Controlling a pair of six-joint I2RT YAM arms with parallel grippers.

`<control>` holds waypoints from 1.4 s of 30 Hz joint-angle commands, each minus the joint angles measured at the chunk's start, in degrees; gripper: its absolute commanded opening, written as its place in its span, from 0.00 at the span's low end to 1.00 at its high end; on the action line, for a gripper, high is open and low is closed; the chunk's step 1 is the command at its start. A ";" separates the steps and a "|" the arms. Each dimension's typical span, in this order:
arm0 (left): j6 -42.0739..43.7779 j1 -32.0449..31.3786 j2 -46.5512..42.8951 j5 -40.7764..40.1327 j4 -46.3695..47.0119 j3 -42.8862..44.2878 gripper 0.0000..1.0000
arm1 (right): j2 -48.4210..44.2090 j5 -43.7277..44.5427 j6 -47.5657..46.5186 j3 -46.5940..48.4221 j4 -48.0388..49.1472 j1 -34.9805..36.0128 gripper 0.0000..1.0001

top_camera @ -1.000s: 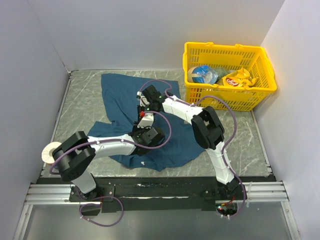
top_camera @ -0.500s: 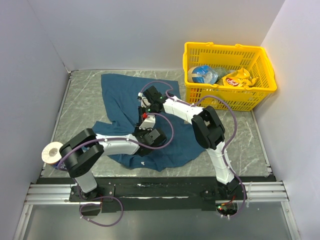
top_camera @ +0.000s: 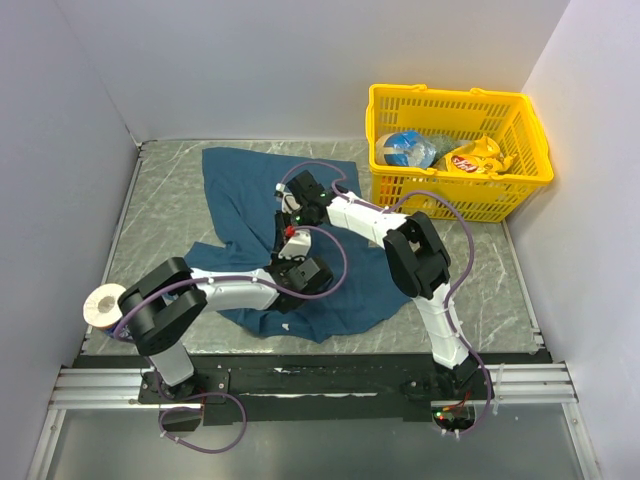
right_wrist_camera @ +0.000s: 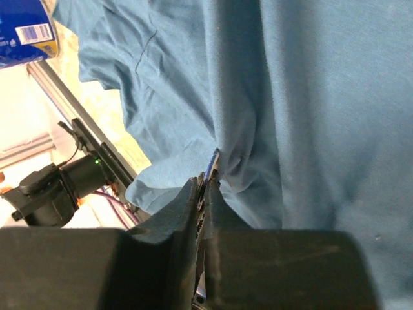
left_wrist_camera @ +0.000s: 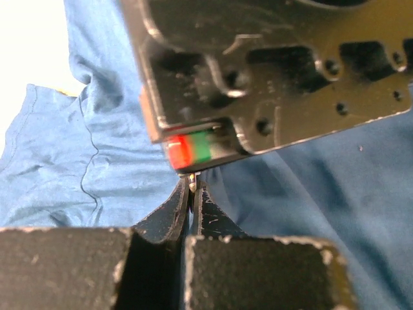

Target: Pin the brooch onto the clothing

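**Overhead view.** The clothing (top_camera: 240, 185), a dark teal T-shirt, lies rumpled on the grey marbled counter (top_camera: 160, 215). Both my arms reach over it and meet tip to tip above its middle, the left from the near side and the right from the right side.

**Left wrist view.** My left fingers (left_wrist_camera: 187, 197) are drawn together to a thin slit. At their very tips sits a tiny pale gold speck, which I take to be the brooch (left_wrist_camera: 192, 183). It is too small to make out its form, and I cannot tell whether it touches the cloth. Directly above it hangs the black housing (left_wrist_camera: 271, 71) of my right wrist, with a red-and-green marker (left_wrist_camera: 193, 147) on its lower edge. Teal fabric fills the background on both sides.

**Right wrist view.** My right fingers (right_wrist_camera: 197, 192) are closed to a narrow gap on a thin raised fold of the clothing. Creases run out from the pinched spot across the fabric.

**Surroundings, overhead view.** A yellow basket (top_camera: 455, 205) stands at the far right corner of the counter, apart from the shirt. It holds a blue-and-white pack (top_camera: 405, 148) and a yellow packet (top_camera: 478, 158). A white roll (top_camera: 101, 303) lies at the left edge, beside my left elbow.
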 commanded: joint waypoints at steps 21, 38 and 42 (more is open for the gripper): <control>-1.75 6.41 -23.58 10.55 20.79 -15.99 0.01 | -20.23 -3.82 -1.99 -21.63 23.93 -6.35 1.00; 5.98 20.21 -38.45 41.05 39.28 -31.12 0.01 | -26.91 -15.78 -10.16 -40.97 57.15 -6.26 0.99; 7.92 22.40 -40.04 45.80 42.79 -32.70 0.01 | -27.00 -16.74 -11.50 -41.76 59.44 -6.26 0.98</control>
